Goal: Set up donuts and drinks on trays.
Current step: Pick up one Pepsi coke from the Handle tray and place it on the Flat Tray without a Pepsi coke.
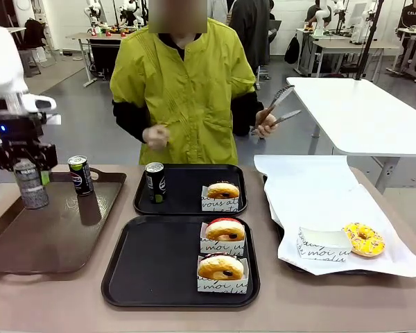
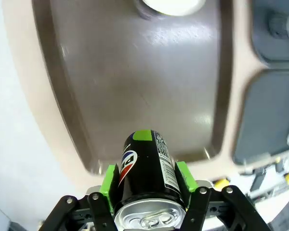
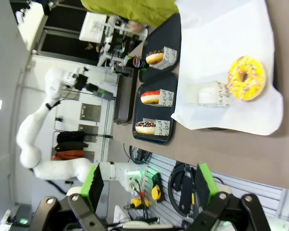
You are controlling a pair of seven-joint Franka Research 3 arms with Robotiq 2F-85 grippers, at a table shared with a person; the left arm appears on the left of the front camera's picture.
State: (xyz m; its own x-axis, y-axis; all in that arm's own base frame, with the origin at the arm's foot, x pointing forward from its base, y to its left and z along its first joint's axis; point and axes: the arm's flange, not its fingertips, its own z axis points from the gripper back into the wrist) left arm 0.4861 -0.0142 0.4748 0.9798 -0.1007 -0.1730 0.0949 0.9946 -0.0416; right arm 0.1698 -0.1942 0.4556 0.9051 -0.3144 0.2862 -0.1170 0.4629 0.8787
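My left gripper is closed on a drink can, with a green pad pressed to each of its sides. The can is upright, its long axis running vertically along my fingers, silver top toward my wrist and base toward the brown tray, near that tray's far left corner. I cannot tell whether the base touches it. A second can stands upright at the tray's far edge. My right gripper hangs wide open, holding nothing.

Four donuts, three cans, trays three (maybe four).
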